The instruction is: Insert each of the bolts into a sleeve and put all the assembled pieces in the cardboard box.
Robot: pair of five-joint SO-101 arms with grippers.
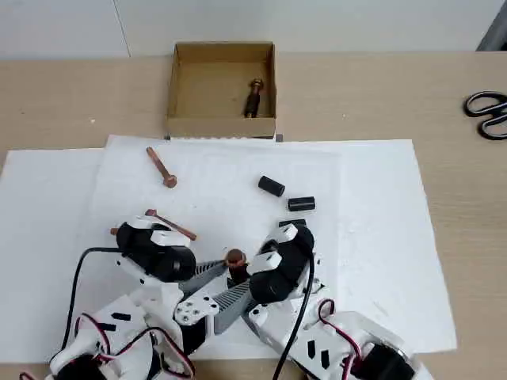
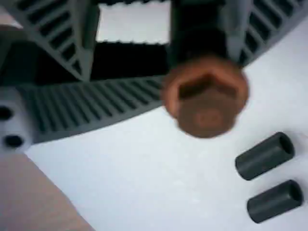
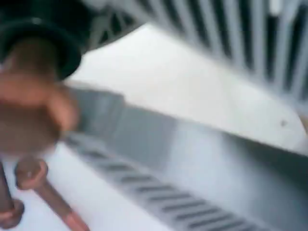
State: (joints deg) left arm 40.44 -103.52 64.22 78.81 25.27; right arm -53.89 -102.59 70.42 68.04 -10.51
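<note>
Low on the white paper, between the two arms, a copper bolt (image 1: 235, 256) stands head up in a black sleeve (image 1: 238, 274). My left gripper (image 1: 226, 279) comes in from the left and is open beside the bolt (image 2: 207, 96). From the right, my right gripper (image 1: 250, 279) is shut on the sleeve (image 3: 36, 38). Three loose bolts (image 1: 161, 166) (image 1: 171, 225) lie left of centre. Three loose sleeves (image 1: 271, 186) (image 1: 301, 204) lie right of centre. The cardboard box (image 1: 170, 87) stands at the back with one assembled piece (image 1: 253, 96) inside.
Black scissors (image 1: 487, 115) lie on the bare wood at the far right. The white paper (image 1: 372, 237) covers most of the table in front of the box, with open room on its right half.
</note>
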